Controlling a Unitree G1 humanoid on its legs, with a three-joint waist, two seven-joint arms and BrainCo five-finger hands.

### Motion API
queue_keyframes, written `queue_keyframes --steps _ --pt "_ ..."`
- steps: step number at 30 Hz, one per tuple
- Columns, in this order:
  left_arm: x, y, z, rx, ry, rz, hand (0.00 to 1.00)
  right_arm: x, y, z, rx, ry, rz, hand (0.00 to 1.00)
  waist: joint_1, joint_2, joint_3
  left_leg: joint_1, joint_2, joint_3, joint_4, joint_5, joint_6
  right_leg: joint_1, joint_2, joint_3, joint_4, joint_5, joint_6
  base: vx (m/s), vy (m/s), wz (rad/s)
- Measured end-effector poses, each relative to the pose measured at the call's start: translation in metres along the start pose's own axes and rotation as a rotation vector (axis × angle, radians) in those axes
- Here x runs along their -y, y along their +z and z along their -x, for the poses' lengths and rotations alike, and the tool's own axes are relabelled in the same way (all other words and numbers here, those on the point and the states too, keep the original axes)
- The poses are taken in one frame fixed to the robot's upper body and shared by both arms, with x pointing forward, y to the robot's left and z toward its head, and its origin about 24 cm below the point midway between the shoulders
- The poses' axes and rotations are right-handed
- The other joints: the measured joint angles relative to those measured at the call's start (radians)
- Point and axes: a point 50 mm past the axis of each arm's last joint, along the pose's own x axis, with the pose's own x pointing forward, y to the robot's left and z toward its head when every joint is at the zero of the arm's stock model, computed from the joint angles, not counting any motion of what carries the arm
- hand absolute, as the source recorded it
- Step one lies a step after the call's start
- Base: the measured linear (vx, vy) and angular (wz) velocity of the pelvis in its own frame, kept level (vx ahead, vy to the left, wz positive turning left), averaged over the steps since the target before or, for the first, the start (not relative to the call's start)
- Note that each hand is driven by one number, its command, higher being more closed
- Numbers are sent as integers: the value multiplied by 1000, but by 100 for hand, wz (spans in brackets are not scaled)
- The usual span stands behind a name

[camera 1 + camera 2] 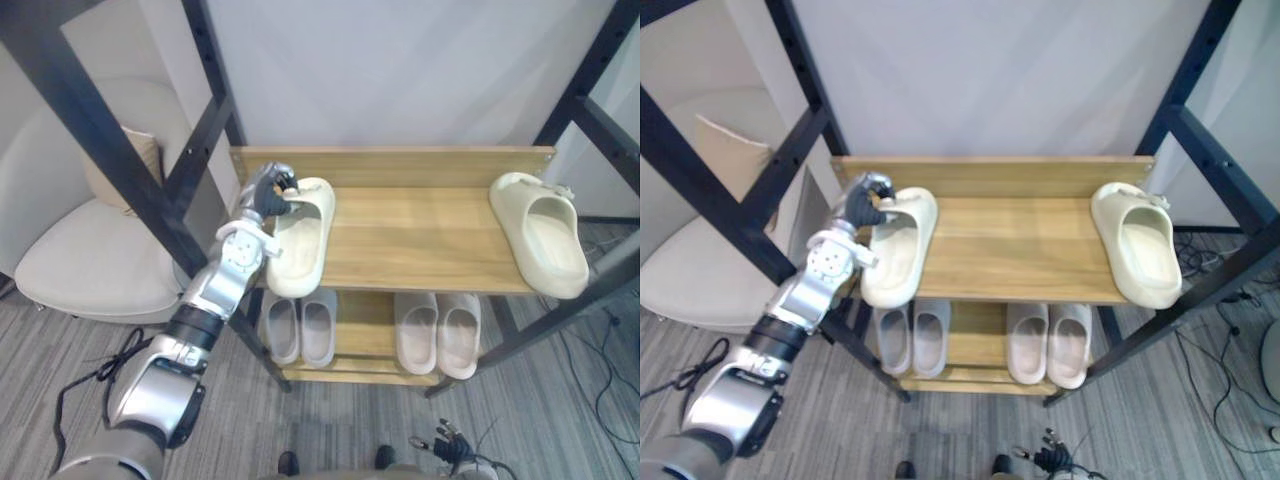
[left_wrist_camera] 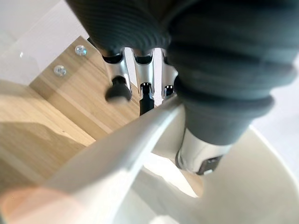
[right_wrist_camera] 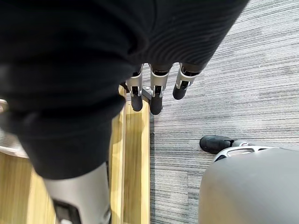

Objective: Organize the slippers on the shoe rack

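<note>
Shoe rack (image 1: pixel 420 240): wooden top shelf with a low back board, and a lower shelf under it.

Left slipper (image 1: pixel 298 248), cream slide. Lies at the robot's left end of the top shelf, sole down. Long axis runs front to back and leans a little, so the strap end sits further right than the heel. Strap end points to the back board; the open heel reaches over the shelf's front edge.

Left hand (image 1: pixel 266 195) is at the slipper's back left corner, over the shelf's left end, arm coming up from the lower left. It is closed on the slipper. In the left wrist view the fingers (image 2: pixel 145 93) curl over the outside of the cream rim and the thumb (image 2: pixel 202 154) presses from the inside, so the rim is pinched between them. The rest of the slipper stretches from the hand toward the front edge.

Right slipper (image 1: pixel 545 238), same make, at the far right end, well apart from the first. Toe to the back, heel angled out right and past the front edge. Nothing touches it.

Lower shelf: two grey pairs side by side, left pair (image 1: pixel 298 328) and right pair (image 1: pixel 438 332).

Right hand (image 3: pixel 156 93) hangs low in front of the rack's base above the grey carpet (image 1: pixel 330 420), fingers loose, holding nothing.

Pale armchair (image 1: pixel 90 262) stands left of the rack.
</note>
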Motion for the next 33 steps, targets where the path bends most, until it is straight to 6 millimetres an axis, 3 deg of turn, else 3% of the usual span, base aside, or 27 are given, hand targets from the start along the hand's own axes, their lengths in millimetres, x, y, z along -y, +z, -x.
queue_keyframes --steps 7,14,18,25,33 --pt "5 8 0 13 4 91 100 1 -1 0 -3 -4 -19 0 -2 0 0 -1 -4 -1 0 3 1 0 -4 4 2 3 3 0 0 0" --pt "15 72 -6 229 -1 200 100 1 -1 0 -3 -9 -21 0 -3 2 1 -2 -8 17 0 2 3 -3 -9 23 2 5 6 2 2 -7" --pt "11 116 -16 384 5 229 100 3 1 0 1 -17 -18 0 -27 20 11 2 -8 25 0 -1 6 -12 -9 41 10 4 7 -5 2 -10" --pt "22 130 -20 404 -15 247 100 8 0 0 -2 -37 -37 0 -40 37 20 3 -7 42 0 -1 6 -35 -9 72 27 4 8 -6 0 -14" --pt "36 117 -26 317 -44 244 100 11 2 2 21 -49 -44 0 -50 54 30 5 -7 55 0 -4 11 -47 -13 90 37 4 9 -25 1 -6"
